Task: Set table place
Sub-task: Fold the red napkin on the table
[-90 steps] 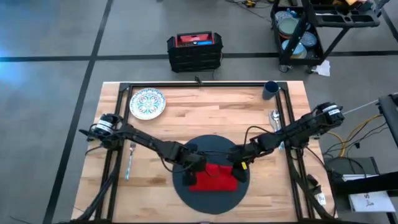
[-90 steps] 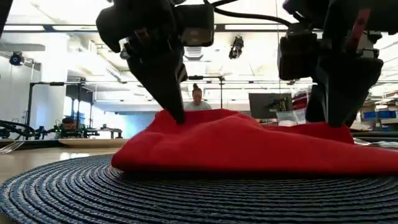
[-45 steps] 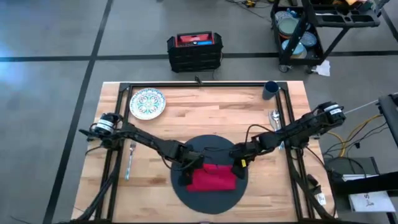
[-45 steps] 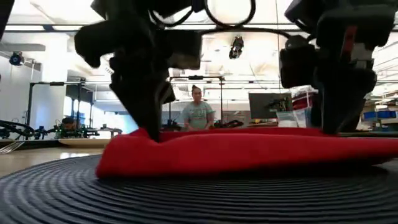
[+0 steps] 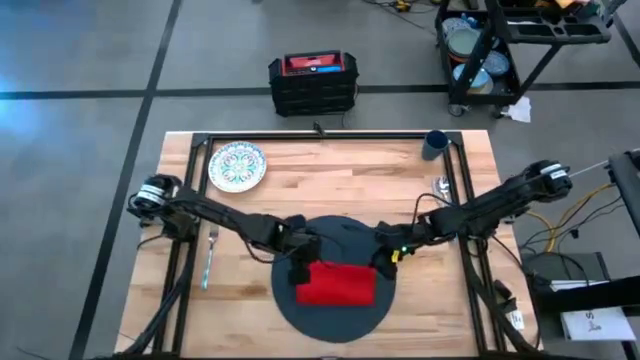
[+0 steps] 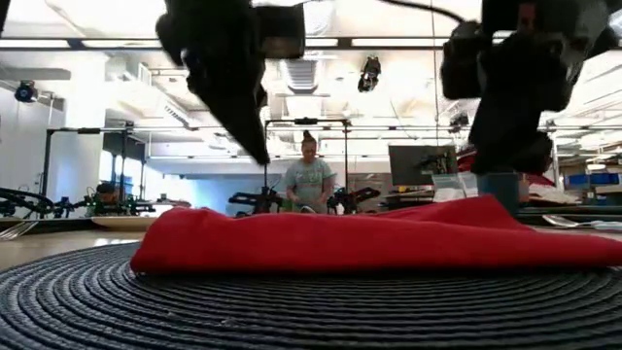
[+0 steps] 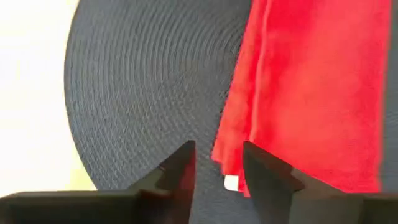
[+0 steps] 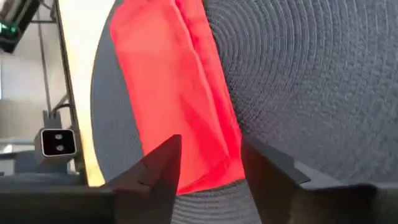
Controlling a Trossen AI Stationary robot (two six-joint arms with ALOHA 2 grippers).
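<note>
A red napkin point(image 5: 335, 284) lies folded flat on the round dark mat point(image 5: 335, 312) near the table's front edge; it also shows as a low red strip in the low view point(image 6: 369, 241). My left gripper point(image 7: 217, 163) hangs open just above the napkin's left end point(image 7: 236, 162). My right gripper point(image 8: 210, 163) hangs open above its right end point(image 8: 211, 155). In the low view both grippers point(image 6: 255, 146) point(image 6: 505, 160) stand clear of the cloth. The patterned plate point(image 5: 237, 166) lies at the far left, the fork point(image 5: 210, 256) left of the mat, the blue cup point(image 5: 435, 145) far right, the spoon point(image 5: 441, 186) at the right.
A black rail frame point(image 5: 330, 135) edges the wooden table point(image 5: 330, 190). Bare planks lie between the mat and the far rail. A black and red case point(image 5: 313, 82) stands on the floor beyond the table. A person point(image 6: 309, 180) stands in the room behind.
Both grippers have let go of the napkin and gone up, clear of it. The napkin's two raised peaks have dropped, and it now lies flat on the mat, spread a little farther toward the table's left edge.
</note>
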